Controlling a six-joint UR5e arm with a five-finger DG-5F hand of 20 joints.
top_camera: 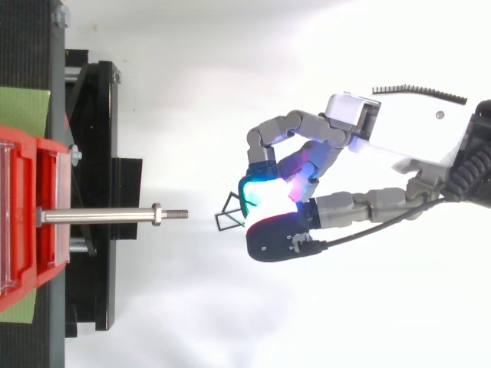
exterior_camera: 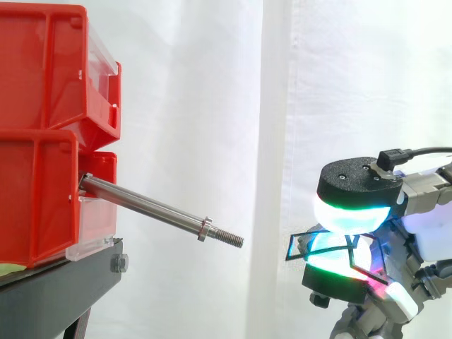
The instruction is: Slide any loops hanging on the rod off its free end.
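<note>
A bare steel rod sticks out of the red bins and slopes down to a threaded free end, with a nut near the tip. Nothing hangs on it. To the right of that tip, clear of it, is my hand, its fingers curled with glowing pads. They pinch a thin dark loop, bent into an angular outline, which pokes out toward the rod's end. In the side view the loop hangs a little lower than the tip.
The red bins are stacked on a black stand at the left, a green strip under them. A white curtain backs the whole scene, and open space lies between the rod's tip and my hand.
</note>
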